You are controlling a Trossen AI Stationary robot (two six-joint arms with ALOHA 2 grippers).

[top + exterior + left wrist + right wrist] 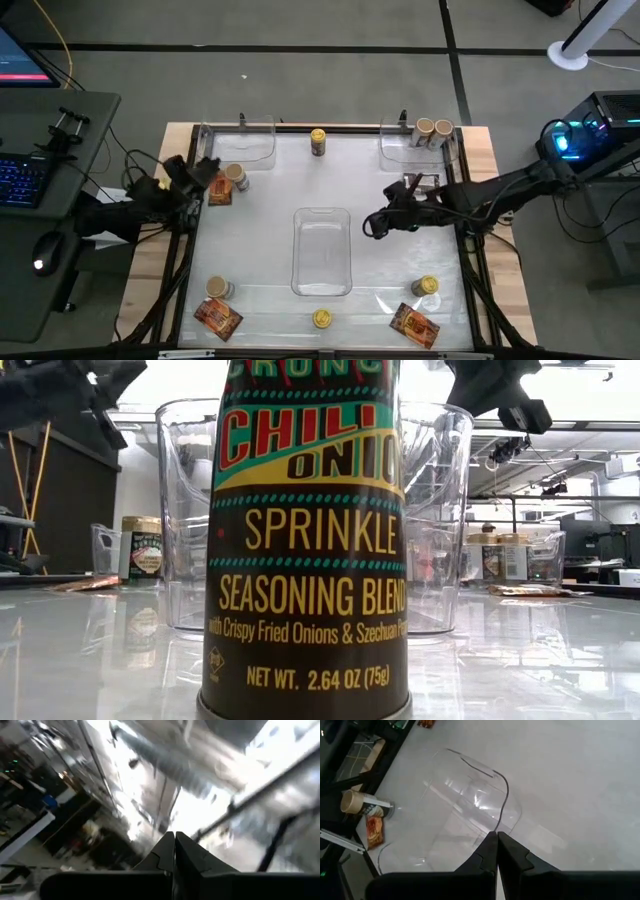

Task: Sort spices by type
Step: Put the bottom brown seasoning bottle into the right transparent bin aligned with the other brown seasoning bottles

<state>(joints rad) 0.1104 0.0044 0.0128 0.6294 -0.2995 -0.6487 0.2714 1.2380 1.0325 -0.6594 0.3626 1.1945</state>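
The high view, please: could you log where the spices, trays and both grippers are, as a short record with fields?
centre tray: holds nothing
far-right tray: two beige-lidded jars
far-left tray: holds nothing
loose yellow-lidded jars: three
loose beige-lidded jars: two
foil packets: four, on the table
left gripper: shut, left edge
right gripper: shut, beside the centre tray

Only readable text is on the dark jar (pixel 305 540) closest to the low camera: "CHILI ONIO…", "SPRINKLE", "SEASONING BLEND", "with Crispy Fried Onions & Szechuan…", "NET WT. 2.64 OZ (75g)". Top line cut off, reads "…RUNC…". Labels on jars behind it illegible.
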